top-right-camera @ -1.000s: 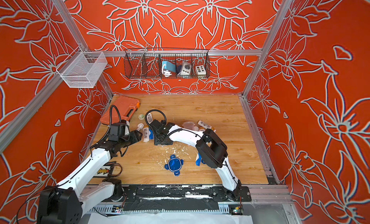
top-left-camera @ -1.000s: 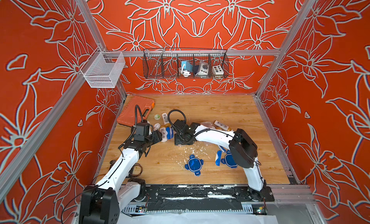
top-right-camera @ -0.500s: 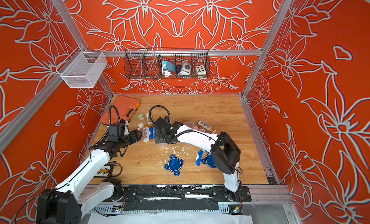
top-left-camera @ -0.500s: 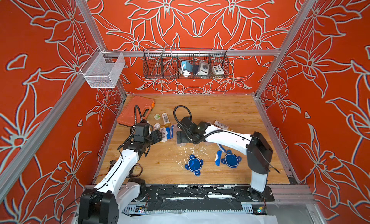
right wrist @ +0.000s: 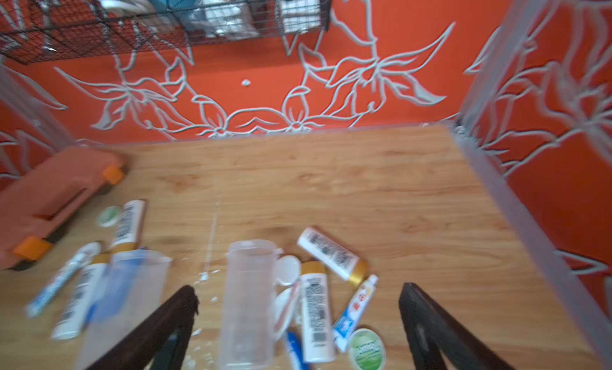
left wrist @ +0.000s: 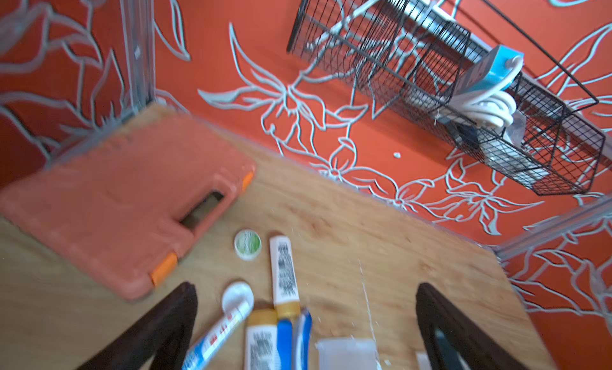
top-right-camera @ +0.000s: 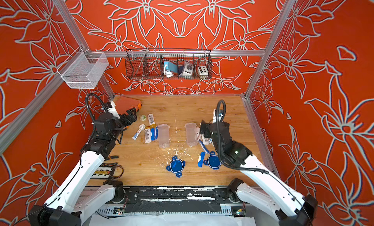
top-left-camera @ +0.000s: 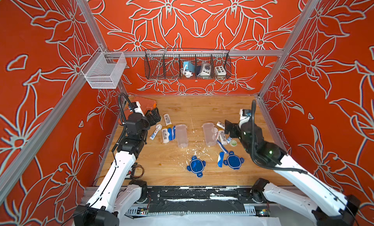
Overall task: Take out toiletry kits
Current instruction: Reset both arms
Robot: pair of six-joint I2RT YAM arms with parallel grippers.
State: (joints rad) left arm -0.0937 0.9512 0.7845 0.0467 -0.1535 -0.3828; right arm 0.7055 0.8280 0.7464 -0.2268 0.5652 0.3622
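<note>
Two toiletry kits lie spread on the wooden table. The left kit has a toothpaste tube point(top-left-camera: 155, 132), white barcoded tubes point(top-left-camera: 165, 135), a blue toothbrush point(top-left-camera: 172, 133) and a green-topped tin point(top-right-camera: 142, 118). My left gripper point(top-left-camera: 154, 116) hovers open just left of it, with nothing between its fingers point(left wrist: 172, 318). The right kit has barcoded tubes point(top-left-camera: 222, 137), toothpaste point(right wrist: 354, 305) and a green tin point(top-left-camera: 233, 142). My right gripper point(top-left-camera: 228, 128) stands open above these and holds nothing. In the right wrist view its fingers point(right wrist: 427, 318) frame the right kit.
Two clear jars point(top-left-camera: 181, 136) point(top-left-camera: 209, 134) lie on their sides between the kits, and their blue lids point(top-left-camera: 196, 166) point(top-left-camera: 233, 161) lie nearer the front. An orange tool case point(top-left-camera: 145, 104) sits at the back left. A black wire basket point(top-left-camera: 187, 63) and a white mesh basket point(top-left-camera: 105, 70) hang on the walls.
The right arm swung from the table's middle over to the right kit and its jaws opened wide. The left gripper opened fully and drew back toward the orange case.
</note>
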